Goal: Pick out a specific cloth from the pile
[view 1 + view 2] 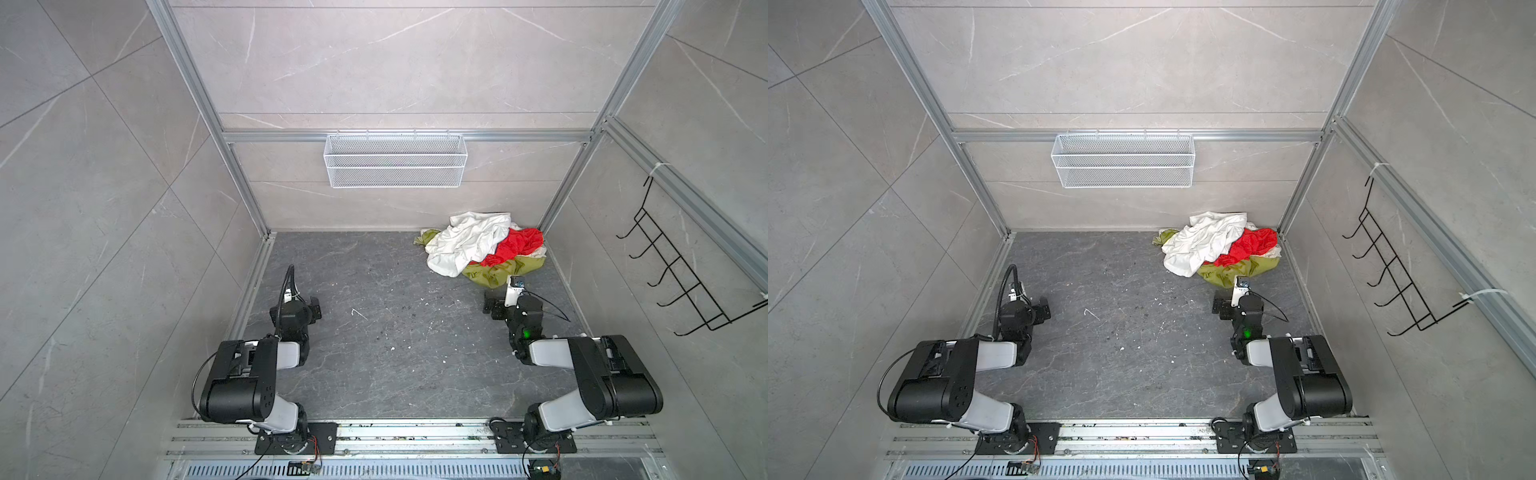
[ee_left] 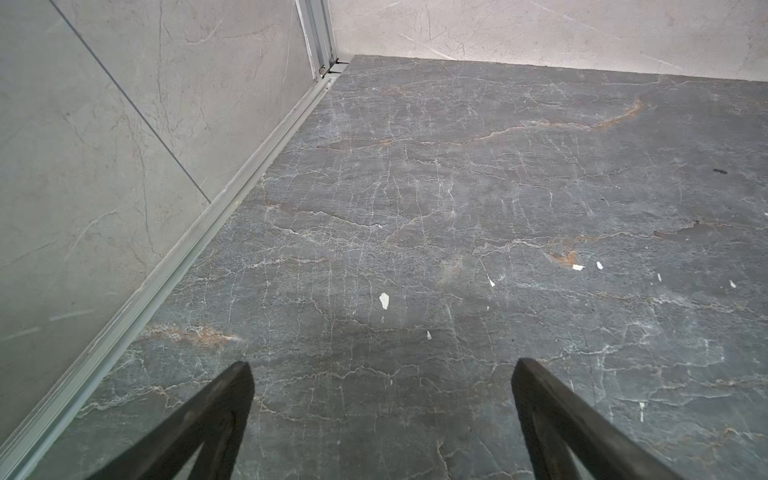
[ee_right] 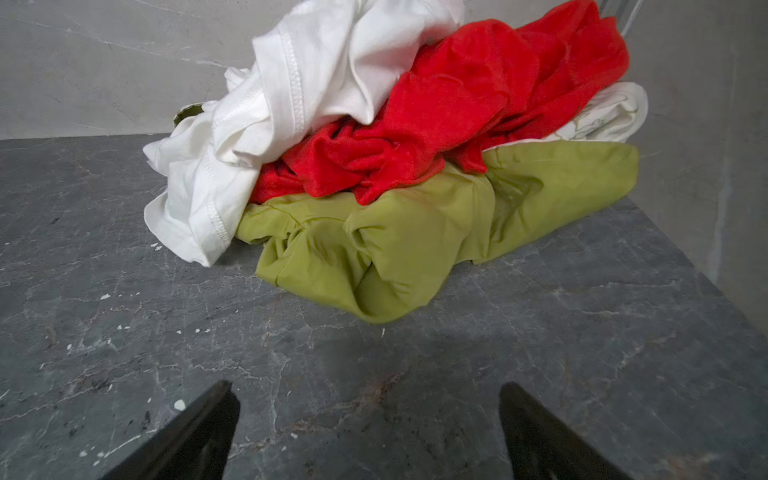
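Observation:
The pile [image 1: 494, 274] [image 1: 1229, 274] lies in the far right corner of the dark floor. The cloth [image 1: 519, 244] [image 1: 1252, 245] [image 3: 465, 104] is bright red and wrinkled. It rests on an olive-green cloth [image 3: 415, 245], and a white cloth [image 1: 465, 243] [image 3: 316, 75] partly covers it. A cream printed cloth [image 3: 611, 112] peeks out behind. My right gripper [image 1: 494, 302] [image 3: 368, 388] is open and empty, a short way in front of the olive-green cloth and apart from it. My left gripper [image 1: 314, 308] [image 2: 382, 365] is open and empty over bare floor near the left wall.
A white wire basket [image 1: 395, 160] hangs on the back wall. A black wire hook rack [image 1: 681, 270] sticks out from the right wall. Aluminium frame posts [image 1: 559, 195] and walls enclose the grey stone floor [image 1: 395, 340], which carries small white specks.

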### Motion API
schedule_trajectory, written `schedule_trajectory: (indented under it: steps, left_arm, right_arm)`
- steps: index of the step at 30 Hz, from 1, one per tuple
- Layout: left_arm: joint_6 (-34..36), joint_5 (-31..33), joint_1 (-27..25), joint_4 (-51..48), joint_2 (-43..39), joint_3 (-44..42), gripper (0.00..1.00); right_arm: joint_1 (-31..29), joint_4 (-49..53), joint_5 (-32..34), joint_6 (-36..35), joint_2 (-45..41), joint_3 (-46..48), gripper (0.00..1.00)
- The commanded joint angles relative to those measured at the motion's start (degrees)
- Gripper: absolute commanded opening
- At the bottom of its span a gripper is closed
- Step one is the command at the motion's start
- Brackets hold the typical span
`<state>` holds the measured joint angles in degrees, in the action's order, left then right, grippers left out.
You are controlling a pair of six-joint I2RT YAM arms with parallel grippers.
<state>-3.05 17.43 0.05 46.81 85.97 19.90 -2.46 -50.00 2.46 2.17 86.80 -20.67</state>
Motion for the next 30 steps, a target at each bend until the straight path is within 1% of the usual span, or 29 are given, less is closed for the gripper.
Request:
schedule_trajectory:
  steps: [1, 27, 30]
  left_arm:
    - [0.0, -0.4, 0.4, 3.0, 0.0, 0.2, 1.00]
    - [-0.1, -0.4, 0.4, 3.3, 0.0, 0.2, 1.00]
    - [0.0, -0.5, 0.5, 3.3, 0.0, 0.1, 1.00]
  right_arm:
    - [0.5, 0.8, -1.7, 0.2, 0.4, -0.9, 1.00]
    - [0.5, -0.4, -1.6, -0.1, -0.1, -0.1, 1.00]
    - [0.5, -0.8, -0.2, 0.6, -0.1, 0.1, 1.00]
